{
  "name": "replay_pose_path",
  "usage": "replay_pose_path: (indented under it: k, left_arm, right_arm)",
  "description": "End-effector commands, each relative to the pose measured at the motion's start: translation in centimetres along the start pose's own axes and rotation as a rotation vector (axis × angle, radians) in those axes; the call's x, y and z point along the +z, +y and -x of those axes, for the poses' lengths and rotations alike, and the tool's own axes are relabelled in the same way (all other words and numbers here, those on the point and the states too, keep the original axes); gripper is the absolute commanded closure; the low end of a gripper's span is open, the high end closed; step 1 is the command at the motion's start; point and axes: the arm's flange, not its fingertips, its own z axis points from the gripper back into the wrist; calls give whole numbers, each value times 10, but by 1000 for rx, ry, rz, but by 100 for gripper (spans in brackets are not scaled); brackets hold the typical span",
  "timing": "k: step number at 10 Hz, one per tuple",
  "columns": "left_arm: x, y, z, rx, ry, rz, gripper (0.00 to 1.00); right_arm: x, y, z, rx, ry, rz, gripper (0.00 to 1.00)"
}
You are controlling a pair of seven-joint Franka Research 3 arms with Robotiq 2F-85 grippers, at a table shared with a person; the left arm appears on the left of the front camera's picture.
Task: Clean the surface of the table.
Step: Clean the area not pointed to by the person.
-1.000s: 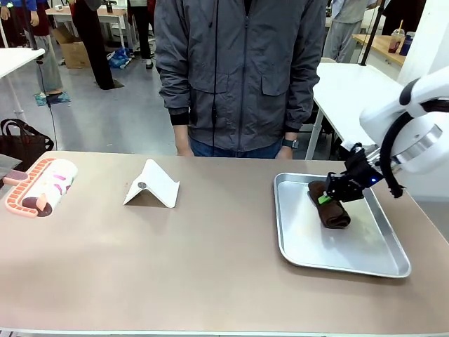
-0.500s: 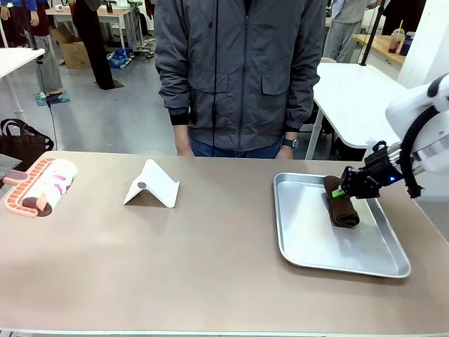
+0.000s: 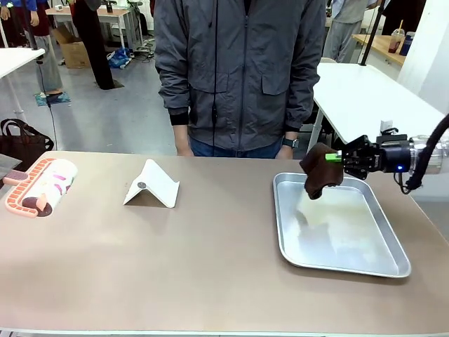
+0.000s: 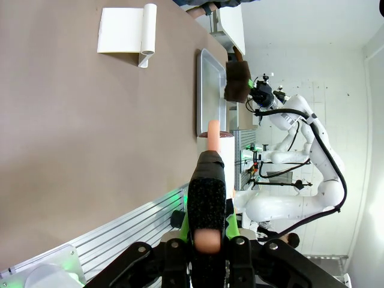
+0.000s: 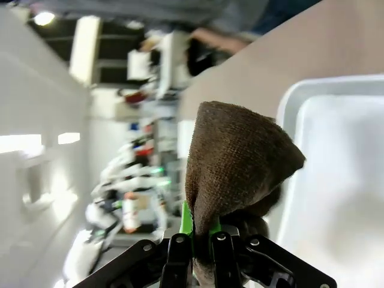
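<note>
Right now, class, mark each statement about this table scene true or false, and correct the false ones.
1. The brown cloth lies flat in the metal tray. False: it hangs from the right gripper, above the tray's far left corner.
2. The right gripper is shut on the cloth. True.
3. The white folded card stands inside the tray. False: it stands on the table, left of the tray.
4. A person in a grey jacket stands at the table's far side. True.
</note>
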Motion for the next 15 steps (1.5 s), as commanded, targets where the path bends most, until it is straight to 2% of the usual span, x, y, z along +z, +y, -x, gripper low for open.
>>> replay_pose_path:
  k: [1, 3, 4, 6, 7, 8, 15]
  left_arm:
    - [-2, -1, 0, -10, -10, 16, 78]
    - [-2, -1, 0, -10, -10, 16, 78]
    - [-2, -1, 0, -10, -10, 16, 78]
    - [-2, -1, 0, -10, -10, 16, 78]
    - [-2, -1, 0, -10, -10, 16, 78]
    - [-2, -1, 0, -10, -10, 16, 78]
    - [-2, -1, 0, -10, -10, 16, 78]
  right_arm:
    - [11, -12, 2, -164, 50, -196, 89]
    - [23, -3, 9, -248, 82, -307, 89]
    - [32, 4, 16, -231, 103, -311, 89]
    - [45, 24, 42, -94, 260, -211, 89]
    - [48, 34, 55, 6, 260, -183, 89]
    - [35, 6, 27, -171, 196, -260, 89]
    - [35, 6, 27, -171, 196, -260, 89]
